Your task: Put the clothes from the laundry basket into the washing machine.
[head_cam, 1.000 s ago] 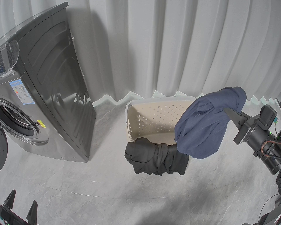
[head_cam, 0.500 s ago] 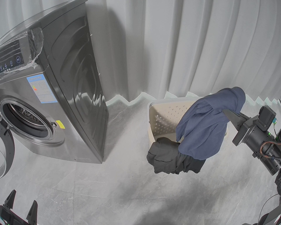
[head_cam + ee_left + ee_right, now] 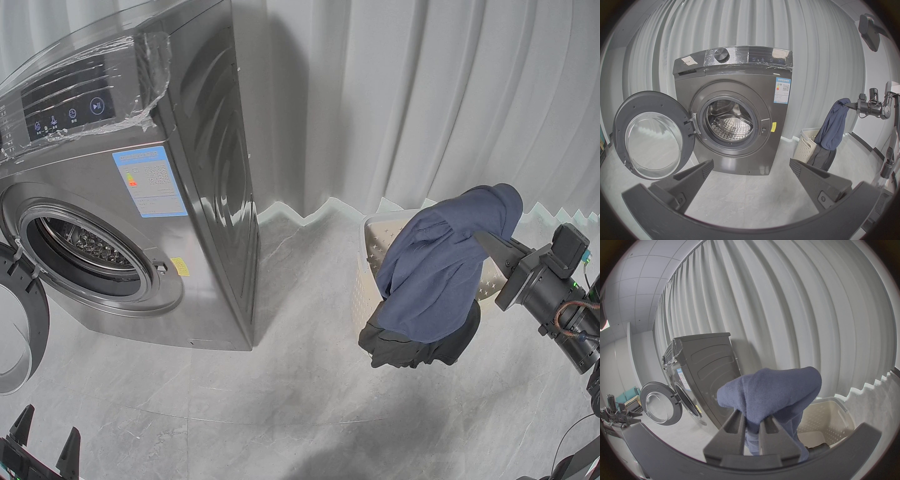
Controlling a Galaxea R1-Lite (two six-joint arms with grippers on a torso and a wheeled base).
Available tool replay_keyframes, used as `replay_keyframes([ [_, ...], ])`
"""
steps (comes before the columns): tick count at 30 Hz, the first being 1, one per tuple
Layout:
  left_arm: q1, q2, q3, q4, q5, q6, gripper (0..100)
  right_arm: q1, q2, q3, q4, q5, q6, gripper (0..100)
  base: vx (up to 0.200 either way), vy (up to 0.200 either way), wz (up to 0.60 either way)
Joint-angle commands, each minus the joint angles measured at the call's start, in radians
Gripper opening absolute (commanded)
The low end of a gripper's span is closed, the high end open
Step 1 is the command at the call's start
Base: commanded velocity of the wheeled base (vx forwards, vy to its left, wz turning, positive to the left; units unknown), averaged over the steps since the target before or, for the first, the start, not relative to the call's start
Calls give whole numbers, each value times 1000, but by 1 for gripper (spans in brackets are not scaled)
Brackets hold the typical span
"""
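Our right gripper [image 3: 753, 427] is clamping its jaws on the blue garment [image 3: 437, 275], which is hiding much of the laundry basket [image 3: 369, 269] and dark garment [image 3: 400, 350]; our left gripper [image 3: 750, 162] is holding its jaws wide.

Navy garment [image 3: 431, 275], black garment [image 3: 406, 351], beige star-perforated basket [image 3: 370, 262]

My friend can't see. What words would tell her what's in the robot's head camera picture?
The right gripper holds a blue garment up next to a laundry basket, where a dark garment hangs over the rim. On the left stands a grey washing machine with its round door open, and the left gripper sits low, jaws open.
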Motion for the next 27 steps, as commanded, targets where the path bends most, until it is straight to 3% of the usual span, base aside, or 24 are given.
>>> replay_keyframes([
  [1,0,-16,15,1,0,0,100,1,1,-3,-1,2,0,0,0,200,0],
  [5,0,-16,15,1,0,1,100,-1,1,-5,-1,2,0,0,0,200,0],
  [8,0,-16,15,1,0,3,100,-1,2,-6,1,2,0,0,0,0,0],
  [23,0,-16,15,1,0,1,100,-10,11,-3,4,0,3,0,-200,0,0],
  [27,0,-16,15,1,0,1,100,-10,21,-2,4,0,15,0,0,0,0],
])
